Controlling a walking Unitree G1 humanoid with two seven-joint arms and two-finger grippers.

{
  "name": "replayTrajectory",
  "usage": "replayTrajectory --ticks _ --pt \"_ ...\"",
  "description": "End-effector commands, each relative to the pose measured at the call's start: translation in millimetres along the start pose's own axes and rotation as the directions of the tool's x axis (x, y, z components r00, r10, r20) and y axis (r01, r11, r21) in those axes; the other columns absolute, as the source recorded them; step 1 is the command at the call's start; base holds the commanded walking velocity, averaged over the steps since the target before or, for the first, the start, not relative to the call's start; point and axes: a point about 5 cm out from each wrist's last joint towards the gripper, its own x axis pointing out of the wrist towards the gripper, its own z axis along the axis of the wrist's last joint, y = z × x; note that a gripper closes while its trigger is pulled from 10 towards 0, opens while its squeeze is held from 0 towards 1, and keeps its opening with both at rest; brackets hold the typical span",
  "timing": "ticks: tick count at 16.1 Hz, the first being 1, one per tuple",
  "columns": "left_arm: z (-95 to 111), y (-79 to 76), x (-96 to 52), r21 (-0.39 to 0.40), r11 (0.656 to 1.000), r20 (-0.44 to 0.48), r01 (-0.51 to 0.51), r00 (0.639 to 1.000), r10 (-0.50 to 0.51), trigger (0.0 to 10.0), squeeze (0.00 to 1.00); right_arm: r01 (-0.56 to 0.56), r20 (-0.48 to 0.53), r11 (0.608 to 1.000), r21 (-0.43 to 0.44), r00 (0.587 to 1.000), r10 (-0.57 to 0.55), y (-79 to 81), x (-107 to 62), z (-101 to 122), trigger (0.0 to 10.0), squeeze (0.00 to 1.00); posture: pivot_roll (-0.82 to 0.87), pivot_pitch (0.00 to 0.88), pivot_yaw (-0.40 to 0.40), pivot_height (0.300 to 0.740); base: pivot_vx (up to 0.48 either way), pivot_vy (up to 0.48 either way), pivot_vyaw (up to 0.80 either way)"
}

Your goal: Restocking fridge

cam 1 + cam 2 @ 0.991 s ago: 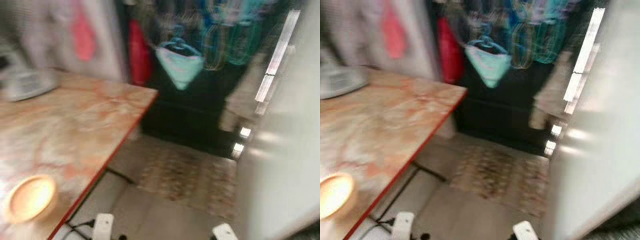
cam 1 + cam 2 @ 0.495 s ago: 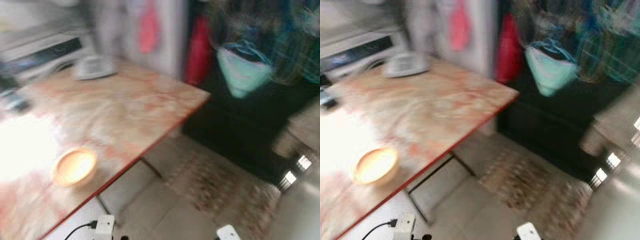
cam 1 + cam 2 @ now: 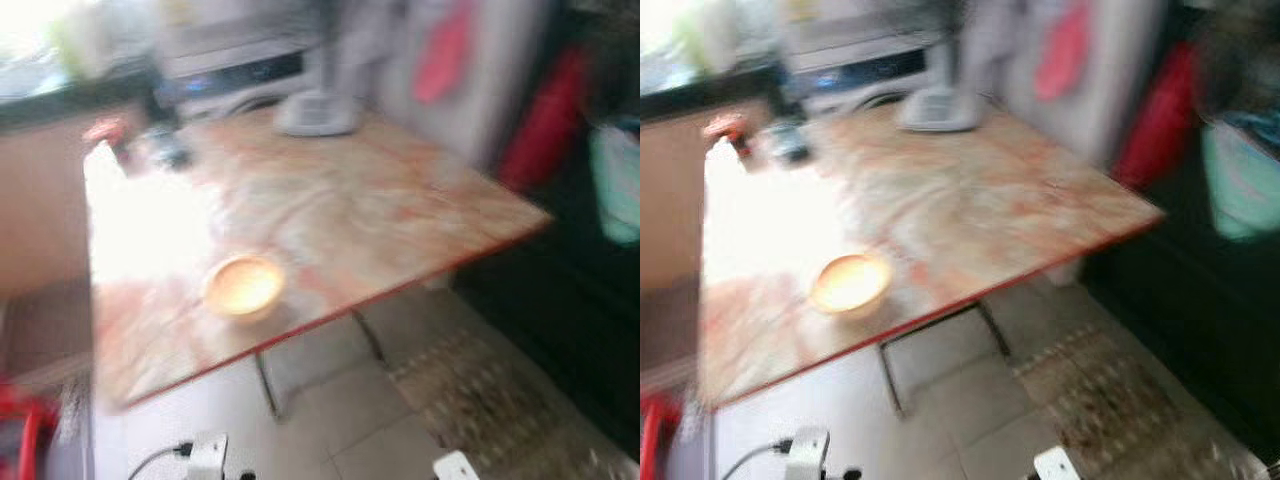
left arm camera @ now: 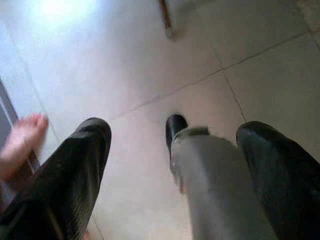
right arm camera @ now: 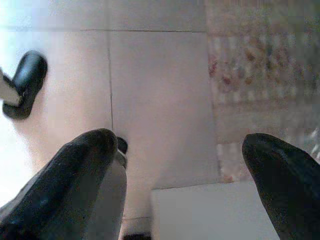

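Currently walking; view blurred. My left gripper (image 4: 172, 165) and right gripper (image 5: 180, 175) hang over floor tiles (image 4: 150, 60), fingers spread, carrying nothing. Beside table (image 3: 400, 210), wooden bowl (image 3: 243, 286) near its front edge. Fridge: cannot place it.

A wooden bowl (image 3: 243, 285) sits on the marbled table (image 3: 400, 205).

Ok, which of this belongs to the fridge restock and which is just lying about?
Job: left gripper and right gripper, low over the floor, jaws open, empty; no groceries recognisable in the blur.
Lying about: wooden bowl on the table, white object at its far end, rug, teal bag.
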Motion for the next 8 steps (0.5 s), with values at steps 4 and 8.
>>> replayTrajectory --ticks 4,8 --pt "-5.7 5.5 -1.5 0.008 1.000 -0.025 -0.014 1.000 0.014 10.0 0.00 -0.020 0.016 1.000 -0.009 1.000 0.020 6.4 1.4 7.0 10.0 0.00 -0.03 0.000 0.037 0.740 0.000 0.000 0.80" --pt "-5.1 5.9 -1.4 0.013 1.000 -0.023 -0.016 1.000 0.017 10.0 0.00 -0.022 0.018 1.000 -0.008 1.000 0.022 6.7 1.5 7.4 10.0 0.00 -0.02 0.000 0.039 0.740 0.000 0.000 0.80"
